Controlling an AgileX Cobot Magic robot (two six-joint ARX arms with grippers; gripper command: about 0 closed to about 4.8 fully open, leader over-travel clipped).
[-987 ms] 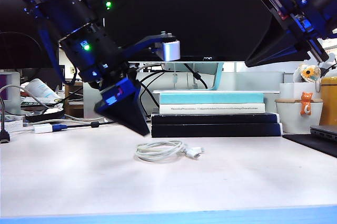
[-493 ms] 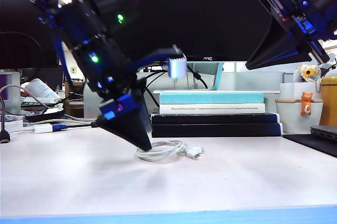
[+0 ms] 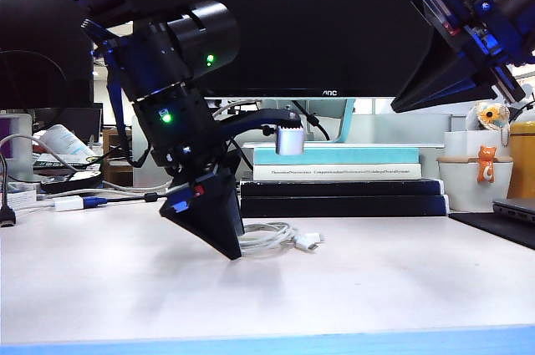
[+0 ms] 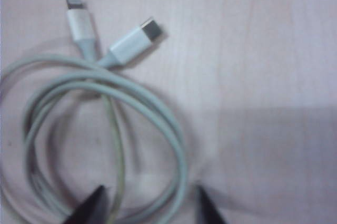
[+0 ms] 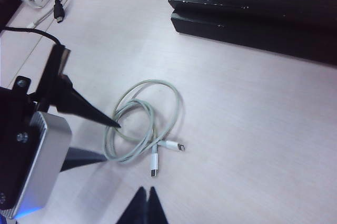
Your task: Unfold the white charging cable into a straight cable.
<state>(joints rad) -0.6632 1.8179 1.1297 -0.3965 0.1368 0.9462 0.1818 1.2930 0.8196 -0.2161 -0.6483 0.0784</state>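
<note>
The white charging cable (image 3: 272,238) lies on the table as a loose coil, its two plugs side by side at the coil's right end (image 3: 308,242). My left gripper (image 3: 232,253) points steeply down at the coil's left edge, tips at the tabletop. In the left wrist view its open fingers (image 4: 151,205) straddle strands of the cable (image 4: 184,163), with both plugs (image 4: 126,45) beyond. The right wrist view shows the left gripper (image 5: 109,139) astride the coil (image 5: 152,81). My right gripper (image 3: 397,104) hangs high at the right, shut and empty (image 5: 146,195).
A stack of books (image 3: 343,180) stands just behind the cable, with a dark monitor (image 3: 334,21) above it. A white adapter with a blue plug (image 3: 71,202) and black cables lie at the far left. A white pot with a cat figure (image 3: 476,180) and a laptop edge (image 3: 514,209) sit at the right.
The left gripper has come down onto the coil's left edge. The cable and the right arm have not moved.
</note>
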